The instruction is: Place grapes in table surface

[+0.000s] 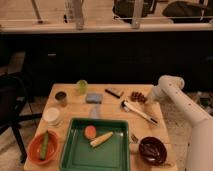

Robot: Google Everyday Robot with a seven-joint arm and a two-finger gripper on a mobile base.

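At the far right of the table surface [112, 107], at about 2 o'clock from its centre, the grapes [137, 96] are seen as a small dark reddish bunch, with the gripper [149, 97] of the single white arm set close against their right-hand end. From the gripper, the grapes lie at 9 o'clock; from the grapes, the arm is traced back towards 3 o'clock, over the table's right edge. The bunch's long axis is judged to run roughly from 9 to 3 o'clock, in line with the arm's reach, though its exact tilt cannot be made out. The gripper has just closed on the bunch, but it cannot be told whether the bunch is touching the wood or held just above it. A long white-handled utensil [139, 111] is laid just beside the grapes at 5 o'clock, and a small black object [115, 92] is found near them at 9 o'clock, with a blue sponge [93, 98] farther along the same line. The green tray [95, 120] and the dark bowl [152, 150] are placed well apart, towards 7 and 6 o'clock. Any retreat is judged safest straight back towards 3 o'clock, away from the utensil.
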